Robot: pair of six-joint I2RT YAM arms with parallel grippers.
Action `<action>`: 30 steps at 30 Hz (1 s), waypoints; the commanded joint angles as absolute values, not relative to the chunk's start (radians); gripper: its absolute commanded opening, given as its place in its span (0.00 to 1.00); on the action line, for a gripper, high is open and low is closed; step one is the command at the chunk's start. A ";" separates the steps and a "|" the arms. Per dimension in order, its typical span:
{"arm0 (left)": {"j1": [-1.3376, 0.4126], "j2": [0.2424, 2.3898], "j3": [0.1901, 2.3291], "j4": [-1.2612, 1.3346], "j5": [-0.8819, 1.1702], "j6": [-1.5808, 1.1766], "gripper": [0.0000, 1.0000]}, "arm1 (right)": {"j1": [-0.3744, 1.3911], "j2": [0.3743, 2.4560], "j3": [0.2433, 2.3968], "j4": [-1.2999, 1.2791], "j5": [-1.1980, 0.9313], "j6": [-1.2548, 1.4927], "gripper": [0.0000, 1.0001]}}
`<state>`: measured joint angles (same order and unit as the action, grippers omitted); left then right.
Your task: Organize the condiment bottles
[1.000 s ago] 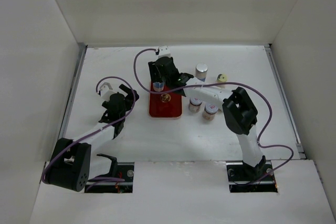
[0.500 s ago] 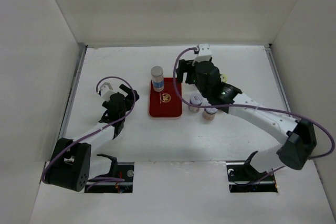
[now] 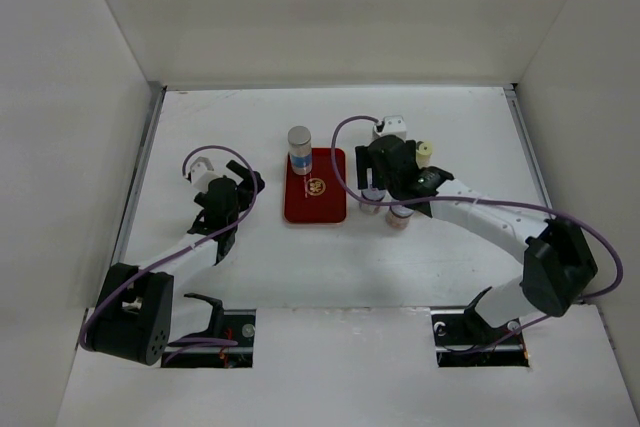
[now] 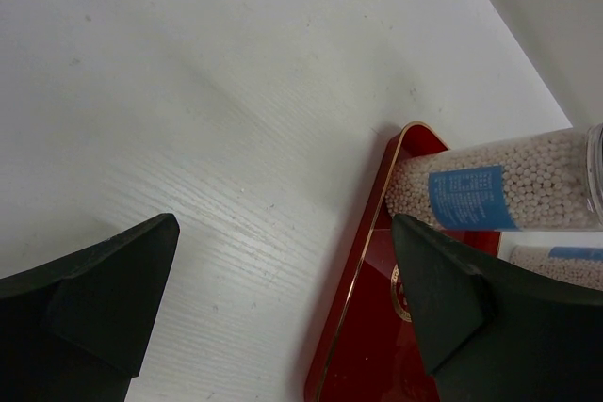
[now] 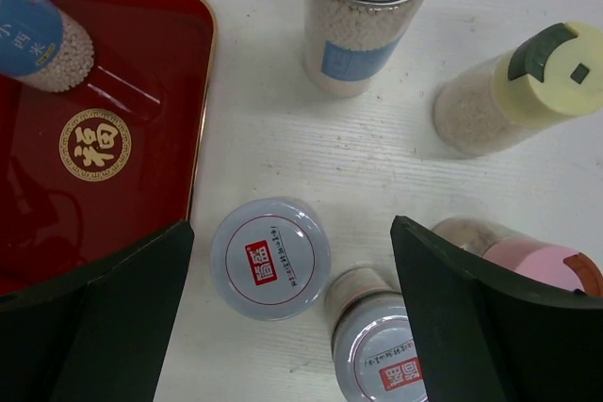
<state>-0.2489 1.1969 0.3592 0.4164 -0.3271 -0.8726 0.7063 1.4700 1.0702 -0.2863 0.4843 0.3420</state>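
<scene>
A blue-labelled jar with a silver cap (image 3: 299,147) stands upright on the far-left corner of the red tray (image 3: 322,209). It also shows in the left wrist view (image 4: 499,185) and the right wrist view (image 5: 33,30). My right gripper (image 3: 386,173) is open and empty, hovering over the bottle group to the right of the tray. Between and below its fingers (image 5: 294,313) are two white-capped jars (image 5: 270,258) (image 5: 382,353). A silver-capped jar (image 5: 372,7), a yellow-cream-capped shaker (image 5: 532,91) and a pink-capped one (image 5: 542,265) stand around them. My left gripper (image 3: 240,187) is open and empty, left of the tray (image 4: 353,280).
White walls enclose the table on three sides. The yellow-cream shaker (image 3: 424,150) stands just beyond the right gripper. Two jars (image 3: 372,199) (image 3: 400,215) stand close to the tray's right edge.
My right gripper let go of the blue-labelled jar on the tray, swung right, and now sits low over the bottle group. The left arm has not moved.
</scene>
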 commanded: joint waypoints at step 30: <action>-0.234 1.195 0.356 0.472 -0.301 -0.890 1.00 | 0.706 1.511 1.239 -0.186 0.413 0.350 0.46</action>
<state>-0.2424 1.2083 0.3592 0.4232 -0.3088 -0.8803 0.6888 1.5803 1.1061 -0.3141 0.4068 0.3618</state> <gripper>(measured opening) 0.997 0.700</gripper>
